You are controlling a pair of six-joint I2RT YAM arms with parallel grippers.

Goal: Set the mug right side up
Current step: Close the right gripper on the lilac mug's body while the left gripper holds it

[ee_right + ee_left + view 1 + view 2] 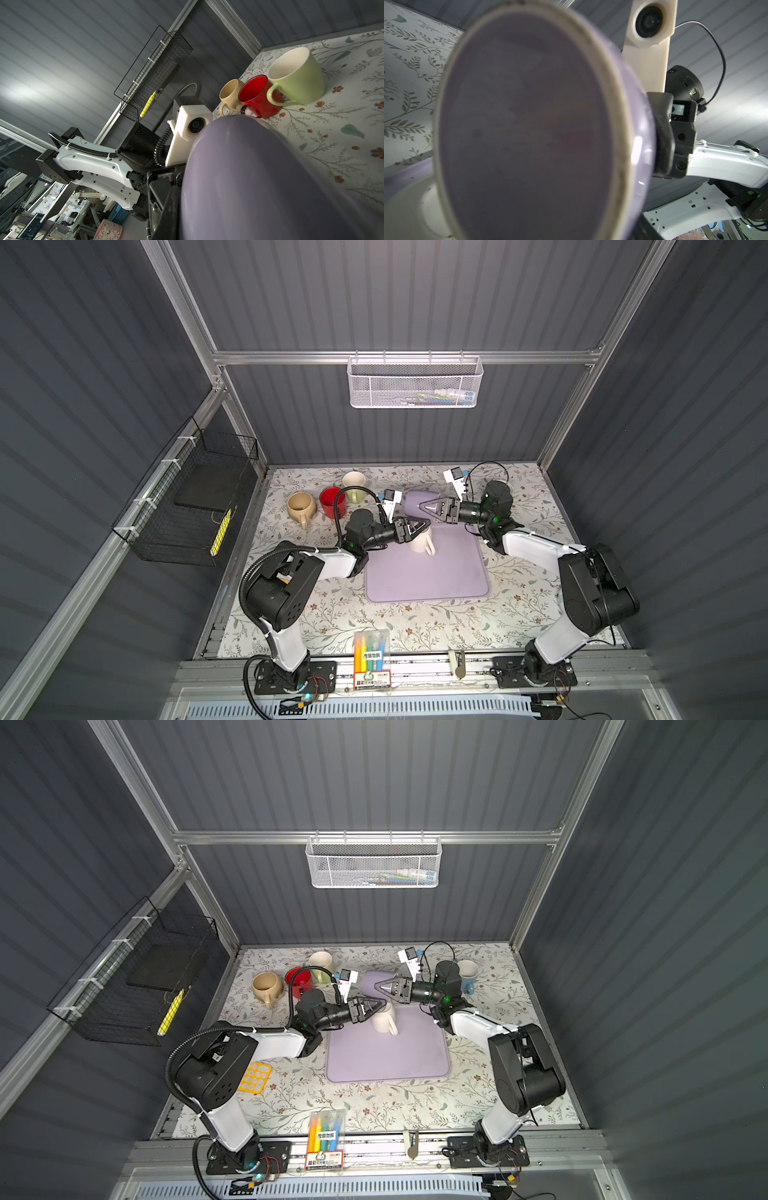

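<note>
A purple mug (413, 499) (368, 982) hangs tilted in the air over the far edge of the lilac mat (428, 576). My right gripper (422, 506) is shut on it, and one finger (660, 135) presses its wall. The mug's flat base (529, 124) fills the left wrist view. Its wall (259, 176) fills much of the right wrist view. My left gripper (424, 526) sits just in front of and below the mug. One of its fingers (164, 207) lies along the mug's wall; its jaws are hidden. A white mug (419, 545) rests on the mat under it.
Beige (301, 508), red (332, 502) and green (354, 485) mugs stand upright at the back left, a blue mug (467, 975) behind the right wrist. A marker pack (371, 655) lies at the front edge. A black wire basket (195, 506) hangs on the left wall.
</note>
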